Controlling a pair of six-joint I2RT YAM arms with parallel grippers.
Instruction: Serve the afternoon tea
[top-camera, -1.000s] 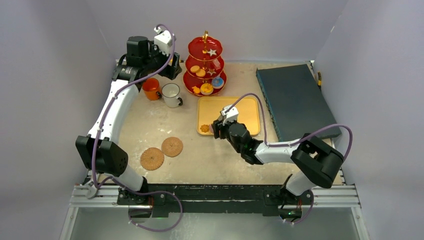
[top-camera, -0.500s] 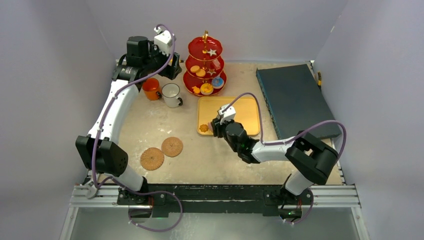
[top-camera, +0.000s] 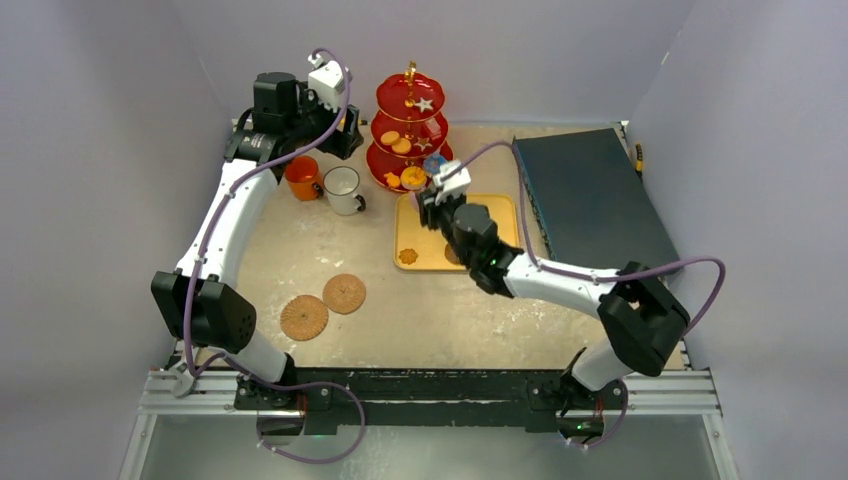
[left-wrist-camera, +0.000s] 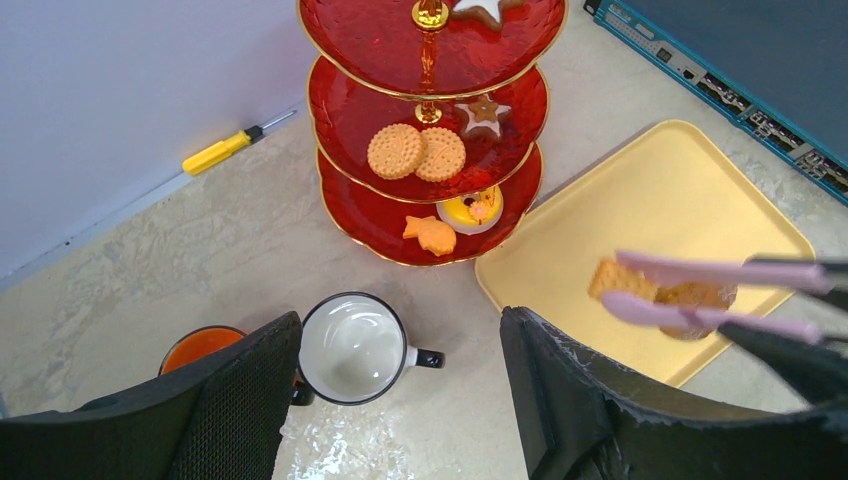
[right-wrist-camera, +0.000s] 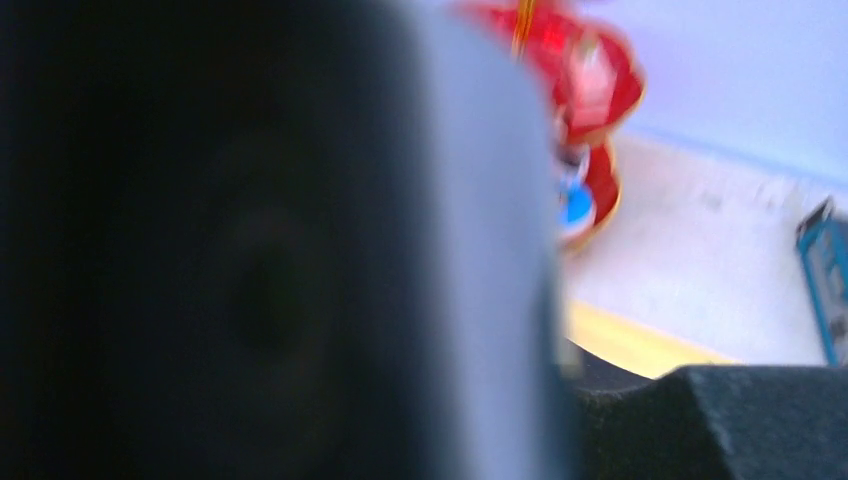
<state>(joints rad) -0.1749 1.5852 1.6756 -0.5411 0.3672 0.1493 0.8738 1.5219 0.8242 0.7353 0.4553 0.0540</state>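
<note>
**Right end effector holds a biscuit in tongs over the tray; left end effector hangs wide over the mugs**

Right end effector (top-camera: 430, 205) sits above the far-left part of the yellow tray (left-wrist-camera: 650, 190), just in front of the red 3-tier stand (left-wrist-camera: 345, 105). It is clamped on pink tongs (left-wrist-camera: 720, 270). The tong tips pinch a tan biscuit (left-wrist-camera: 618, 280) in the air over the tray. The right wrist view is blurred and mostly blocked, so it shows nothing of the grip.

Left end effector (left-wrist-camera: 400, 325) has its fingers wide apart with nothing between them. It hangs above the 2 mugs at the far-left of the desk (top-camera: 420, 310). The white mug (left-wrist-camera: 352, 348) is upright and empty. The orange mug (left-wrist-camera: 198, 345) is just beside it, partly hidden behind a finger.

The stand is upright at the far edge of the desk, near the tray's far-left corner.
- Top tier: white star biscuit (top-camera: 424, 104).
- Middle tier: 2 round biscuits (left-wrist-camera: 396, 150) side by side, and a brown star biscuit (left-wrist-camera: 484, 112).
- Bottom tier: orange fish-shaped biscuit (left-wrist-camera: 430, 235), yellow pastry (left-wrist-camera: 470, 208), blue pastry (top-camera: 435, 163).

1 brown biscuit (top-camera: 408, 257) lies on the tray's near-left corner.

2 woven coasters (top-camera: 304, 317) lie touching on the near-left of the desk. A dark blue flat box (top-camera: 590, 200) lies right of the tray. A yellow-handled screwdriver (left-wrist-camera: 225, 150) lies by the back wall.
</note>
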